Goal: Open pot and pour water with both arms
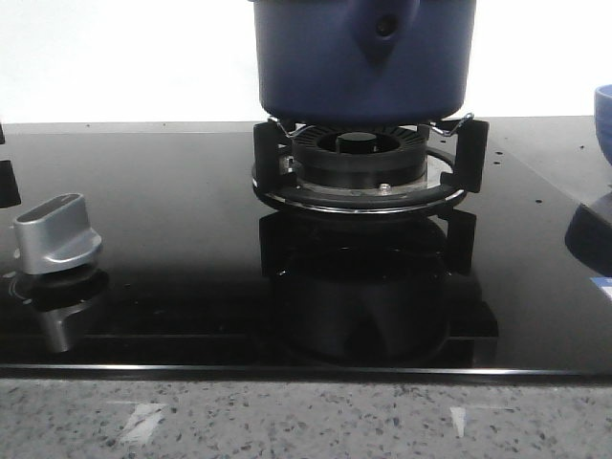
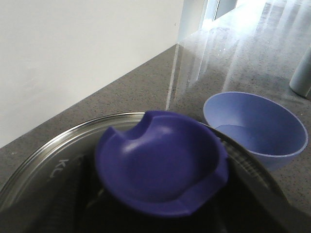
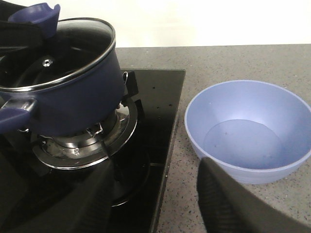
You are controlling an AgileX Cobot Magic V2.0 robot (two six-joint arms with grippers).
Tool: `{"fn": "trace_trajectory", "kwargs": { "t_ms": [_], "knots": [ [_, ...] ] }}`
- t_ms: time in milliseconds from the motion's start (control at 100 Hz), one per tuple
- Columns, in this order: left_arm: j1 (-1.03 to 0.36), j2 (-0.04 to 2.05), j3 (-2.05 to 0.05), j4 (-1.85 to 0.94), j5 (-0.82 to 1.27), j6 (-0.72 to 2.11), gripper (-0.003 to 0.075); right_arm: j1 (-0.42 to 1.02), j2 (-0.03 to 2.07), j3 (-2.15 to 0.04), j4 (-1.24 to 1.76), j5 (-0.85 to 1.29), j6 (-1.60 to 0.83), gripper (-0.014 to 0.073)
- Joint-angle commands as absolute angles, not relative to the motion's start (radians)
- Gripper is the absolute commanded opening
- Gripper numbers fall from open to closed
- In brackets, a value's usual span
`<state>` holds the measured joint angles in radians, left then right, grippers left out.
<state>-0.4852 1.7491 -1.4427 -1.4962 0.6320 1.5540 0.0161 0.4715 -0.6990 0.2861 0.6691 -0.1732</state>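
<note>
Front view: the pot [image 1: 363, 57] sits on the burner [image 1: 361, 164] at the middle of the black hob [image 1: 172, 239], toward the worktop's back edge, its tab handle [image 1: 384, 31] facing the camera; a silver knob [image 1: 55, 232] stands near the hob's left edge and the bowl [image 1: 603, 120] just shows at the right edge. No gripper appears here. Left wrist view: the lid [image 2: 43, 160], glass with a steel rim, fills the lower picture, and its blue knob [image 2: 163, 167] lies right under the camera; the left gripper looks to be at that knob, with its dark fingers on both sides, and seems to grip it. Right wrist view: the right gripper [image 3: 146, 204] hangs over the hob's right edge with dark fingers [image 3: 233, 204] spread wide and nothing between them; the pot is well apart, and the bowl [image 3: 248, 128] rests on the grey stone beside the hob. Judging by its build, the pot is rigid and fairly heavy, heavier with water, and matte enough to hold; the side handle [image 3: 14, 116] is the place to take it. The glass lid is breakable and best lifted by its knob.
</note>
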Motion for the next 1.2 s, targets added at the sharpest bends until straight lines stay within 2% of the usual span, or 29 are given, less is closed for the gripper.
{"fn": "trace_trajectory", "kwargs": {
  "t_ms": [0,80,150,370,560,820,1070,1190],
  "knots": [
    [-0.494,1.707,-1.474,-1.541,0.639,1.552,0.0365,0.015,0.486,-0.735,0.288,0.606,-0.185,0.0351],
    [-0.494,1.707,-1.474,-1.549,0.641,1.552,0.0292,0.015,0.486,-0.735,0.283,0.606,-0.185,0.0351],
    [-0.494,1.707,-1.474,-1.555,0.641,1.552,0.0261,0.015,0.486,-0.735,0.279,0.606,-0.185,0.0351],
    [-0.479,1.674,-1.474,-1.575,0.676,1.552,0.0262,0.015,0.499,-0.735,0.23,0.613,-0.18,0.0351],
    [-0.416,1.59,-1.474,-1.575,0.68,1.552,0.0263,-0.007,0.628,-0.797,0.148,0.673,-0.109,0.0351],
    [-0.265,1.481,-1.474,-1.575,0.732,1.539,0.0263,-0.139,0.893,-0.976,0.116,0.787,-0.081,0.0351],
    [-0.115,1.445,-1.474,-1.575,0.853,1.534,0.0263,-0.277,1.111,-1.098,0.141,0.812,-0.064,0.0351],
    [-0.088,1.441,-1.474,-1.575,0.864,1.534,0.0263,-0.329,1.217,-1.142,0.141,0.845,-0.064,0.0351]
  ]
}}
